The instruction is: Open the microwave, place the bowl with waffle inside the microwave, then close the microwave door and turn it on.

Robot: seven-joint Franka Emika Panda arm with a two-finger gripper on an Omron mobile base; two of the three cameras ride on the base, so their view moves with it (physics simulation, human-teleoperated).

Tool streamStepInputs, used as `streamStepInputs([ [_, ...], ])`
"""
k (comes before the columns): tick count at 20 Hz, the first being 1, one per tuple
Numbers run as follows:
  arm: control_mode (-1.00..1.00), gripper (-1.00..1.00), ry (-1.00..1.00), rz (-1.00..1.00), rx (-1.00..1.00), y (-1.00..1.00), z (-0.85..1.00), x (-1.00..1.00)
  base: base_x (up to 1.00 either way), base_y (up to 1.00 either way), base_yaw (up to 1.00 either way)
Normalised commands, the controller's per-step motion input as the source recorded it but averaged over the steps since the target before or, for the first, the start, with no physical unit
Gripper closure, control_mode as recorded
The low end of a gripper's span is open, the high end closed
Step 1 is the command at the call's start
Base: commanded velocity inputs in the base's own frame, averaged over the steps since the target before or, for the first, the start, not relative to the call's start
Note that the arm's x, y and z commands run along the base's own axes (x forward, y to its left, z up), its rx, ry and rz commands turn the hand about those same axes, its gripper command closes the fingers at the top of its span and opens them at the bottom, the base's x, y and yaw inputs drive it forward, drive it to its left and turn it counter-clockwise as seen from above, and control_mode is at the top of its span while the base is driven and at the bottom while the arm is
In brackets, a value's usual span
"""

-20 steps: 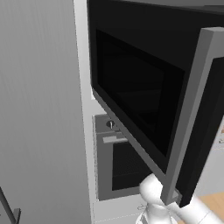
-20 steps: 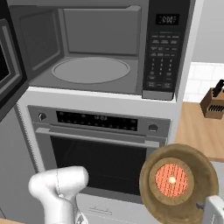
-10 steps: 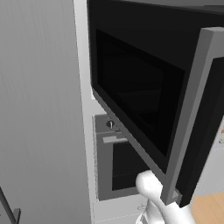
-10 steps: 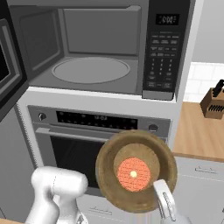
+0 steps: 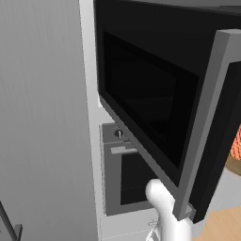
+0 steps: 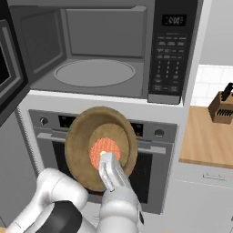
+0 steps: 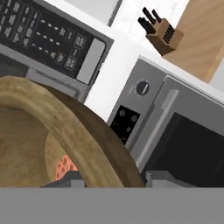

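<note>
Shifted left since earlier frame: bowl (image 6: 100, 154) with waffle (image 6: 105, 151), rim clamped between fingers (image 6: 107, 164), now before oven (image 6: 170, 150). Microwave (image 6: 98, 50) cavity directly above, door (image 5: 155, 113) swung open left.

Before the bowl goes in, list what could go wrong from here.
1. The bowl hangs tilted, its opening facing the camera, with the gripper pinching only its rim; the waffle may slide out.
2. It sits in front of the oven, below the microwave cavity; lifting could knock the ledge.
3. The open microwave door crowds the arm's left.
</note>
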Motion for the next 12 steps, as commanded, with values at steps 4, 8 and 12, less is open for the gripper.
streamStepInputs([
  [4,-1.00,1.00,0.01,-0.13,-0.09,1.00,1.00,0.02,0.00,0.00,0.00],
  [8,-1.00,1.00,0.20,-0.19,-0.08,1.00,0.99,0.32,0.00,0.00,0.00],
  [12,-1.00,1.00,0.44,-0.20,-0.10,1.00,0.82,0.72,0.00,0.00,0.00],
])
